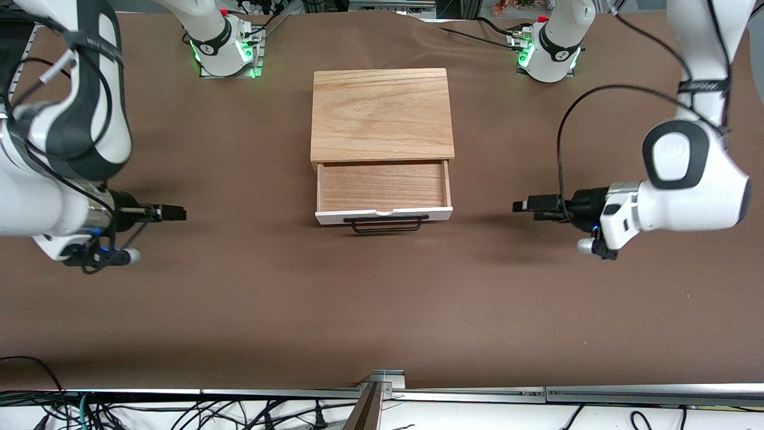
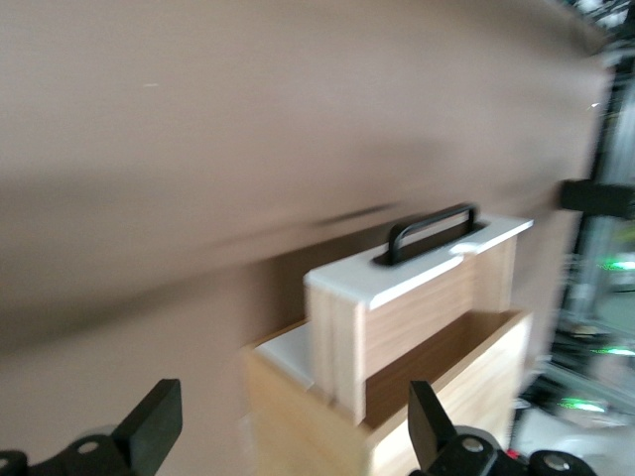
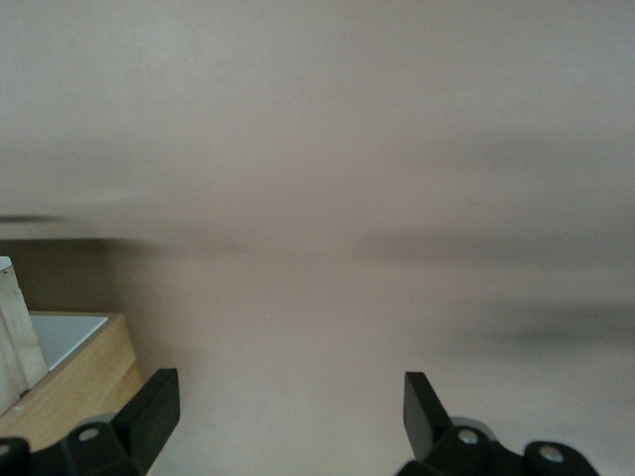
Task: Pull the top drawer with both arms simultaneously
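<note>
Already the top drawer [image 1: 383,190] stands pulled out of the wooden cabinet [image 1: 382,113] at the middle of the frame, its reddish-brown floor exposed and its white front panel facing the front camera. The black bar handle [image 1: 385,223] runs along that panel, its long axis lying across the frame from the right arm's end toward the left arm's end. Neither tool touches it. The left tool [image 1: 518,206] hangs over bare brown surface [image 1: 382,310] at the right middle of the frame, pointing toward the drawer, fingers [image 2: 151,426] spread apart and pinching nothing. The right tool [image 1: 182,212] hangs over the surface at the left middle of the frame, also aimed toward the drawer, fingers [image 3: 422,409] likewise spread and empty. Both tools sit roughly level with the handle and well apart from it, one off each end of the bar; the left tool looks slightly the nearer. Judging by how far the drawer is out, the pull seems largely done; any further grasp would mean each tool travelling inward along the bar's axis.
</note>
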Controlling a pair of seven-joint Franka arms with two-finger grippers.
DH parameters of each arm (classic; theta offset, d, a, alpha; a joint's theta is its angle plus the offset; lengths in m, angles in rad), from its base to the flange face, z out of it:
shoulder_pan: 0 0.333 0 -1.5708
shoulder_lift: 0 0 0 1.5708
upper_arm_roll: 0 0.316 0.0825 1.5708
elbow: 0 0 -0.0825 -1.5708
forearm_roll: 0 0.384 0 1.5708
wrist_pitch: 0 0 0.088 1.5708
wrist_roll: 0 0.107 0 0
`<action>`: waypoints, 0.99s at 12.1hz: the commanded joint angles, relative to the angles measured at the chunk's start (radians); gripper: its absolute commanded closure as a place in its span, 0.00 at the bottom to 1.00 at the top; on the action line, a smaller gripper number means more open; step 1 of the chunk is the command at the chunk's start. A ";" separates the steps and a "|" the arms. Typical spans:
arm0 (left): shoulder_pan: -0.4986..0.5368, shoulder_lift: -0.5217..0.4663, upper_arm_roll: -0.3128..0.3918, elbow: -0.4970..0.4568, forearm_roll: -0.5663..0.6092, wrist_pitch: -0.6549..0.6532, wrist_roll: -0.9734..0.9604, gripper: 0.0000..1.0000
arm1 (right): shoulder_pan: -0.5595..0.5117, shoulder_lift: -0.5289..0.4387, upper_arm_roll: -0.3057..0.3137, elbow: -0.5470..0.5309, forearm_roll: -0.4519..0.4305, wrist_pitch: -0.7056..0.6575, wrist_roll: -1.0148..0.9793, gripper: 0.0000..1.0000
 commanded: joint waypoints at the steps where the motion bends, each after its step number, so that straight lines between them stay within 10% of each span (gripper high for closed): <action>1: -0.002 -0.200 0.000 -0.113 0.220 -0.003 -0.110 0.00 | 0.000 -0.059 -0.034 -0.019 -0.090 -0.059 0.008 0.00; 5: -0.015 -0.318 -0.017 -0.078 0.520 -0.153 -0.145 0.00 | -0.020 -0.107 -0.002 0.076 -0.233 -0.116 0.014 0.00; 9: -0.017 -0.309 -0.008 0.138 0.710 -0.281 -0.089 0.00 | -0.296 -0.300 0.267 -0.065 -0.239 -0.040 0.009 0.00; 12: -0.014 -0.299 0.013 0.140 0.710 -0.286 -0.095 0.00 | -0.307 -0.378 0.312 -0.160 -0.264 -0.041 0.070 0.00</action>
